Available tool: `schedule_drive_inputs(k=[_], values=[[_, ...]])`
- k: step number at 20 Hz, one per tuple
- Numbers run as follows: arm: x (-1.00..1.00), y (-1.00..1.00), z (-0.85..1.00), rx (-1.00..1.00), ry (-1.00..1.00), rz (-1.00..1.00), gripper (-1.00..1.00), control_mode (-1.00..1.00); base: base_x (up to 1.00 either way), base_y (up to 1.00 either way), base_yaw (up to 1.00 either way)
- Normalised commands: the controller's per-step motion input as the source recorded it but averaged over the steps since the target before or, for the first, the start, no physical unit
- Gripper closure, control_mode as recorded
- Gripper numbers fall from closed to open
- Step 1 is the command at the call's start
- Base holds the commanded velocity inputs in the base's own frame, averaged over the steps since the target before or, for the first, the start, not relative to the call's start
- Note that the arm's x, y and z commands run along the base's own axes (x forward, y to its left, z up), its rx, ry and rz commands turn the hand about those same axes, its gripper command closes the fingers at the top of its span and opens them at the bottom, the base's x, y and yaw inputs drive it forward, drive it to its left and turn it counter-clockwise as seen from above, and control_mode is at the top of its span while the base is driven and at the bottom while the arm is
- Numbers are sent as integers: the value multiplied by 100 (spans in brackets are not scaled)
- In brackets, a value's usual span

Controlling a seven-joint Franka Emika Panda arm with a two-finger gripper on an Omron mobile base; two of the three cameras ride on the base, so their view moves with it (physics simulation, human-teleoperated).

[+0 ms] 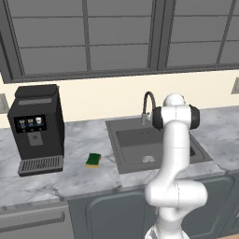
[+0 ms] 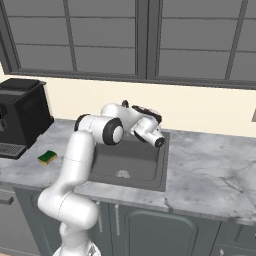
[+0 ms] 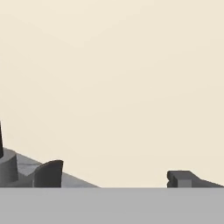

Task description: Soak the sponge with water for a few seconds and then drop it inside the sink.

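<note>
My claw hangs released and empty over the sink, while the sponge lies on the counter just left of the basin, and I judge it light and squashy, best pinched across its short sides.

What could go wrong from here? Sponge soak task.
1. The sponge lies on the counter left of the sink, while the open, empty gripper faces the back wall; the swing across could clip the faucet.
2. No water stream is visible, so the soak may fail.
3. The coffee machine stands near the sponge, crowding the approach.
</note>
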Motion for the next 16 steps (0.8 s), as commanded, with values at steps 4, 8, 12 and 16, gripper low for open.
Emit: schedule_drive_inputs(k=[4, 8, 12, 16], values=[[16, -24, -20, 0, 1, -4, -100, -100, 0, 0, 0], [11, -37, -20, 0, 0, -13, -100, -100, 0, 0, 0], [9, -33, -16, 0, 0, -12, -100, -100, 0, 0, 0], [16, -38, -6, 0, 0, -4, -100, -100, 0, 0, 0]])
